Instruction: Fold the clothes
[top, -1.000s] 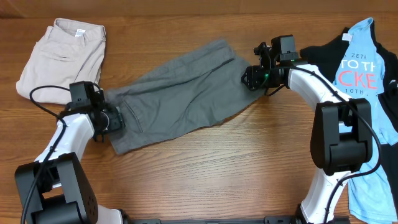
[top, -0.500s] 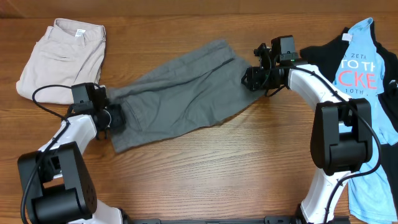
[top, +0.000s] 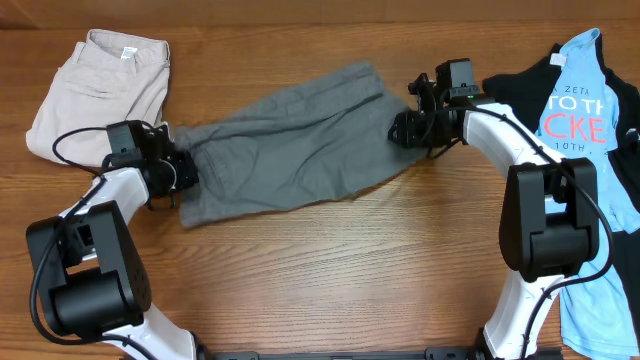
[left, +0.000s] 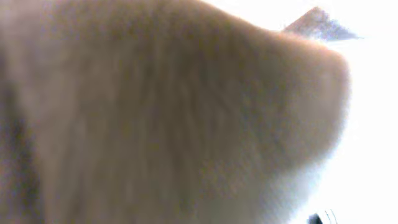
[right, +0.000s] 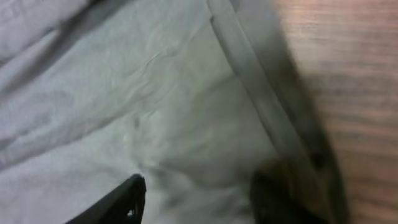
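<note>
The dark grey shorts (top: 280, 145) lie spread slantwise across the middle of the table. My left gripper (top: 180, 170) is at their left end and is shut on the cloth there. The left wrist view is filled by blurred beige cloth (left: 161, 118), so its fingers are hidden. My right gripper (top: 398, 128) is at the shorts' right edge. In the right wrist view its black fingers (right: 127, 196) stand wide apart over the pale grey cloth (right: 155, 99) beside a hem, and that gripper (right: 205, 199) is open.
Folded beige shorts (top: 95, 90) lie at the back left, close behind the left arm. A light blue lettered T-shirt (top: 580, 100) on a black garment (top: 520, 85) lies along the right side. Bare wooden table (top: 330, 270) runs along the front.
My left gripper has shut on the shorts' left end and drawn it back towards the beige shorts, so the cloth lies straighter. The right fingers have spread slightly wider.
</note>
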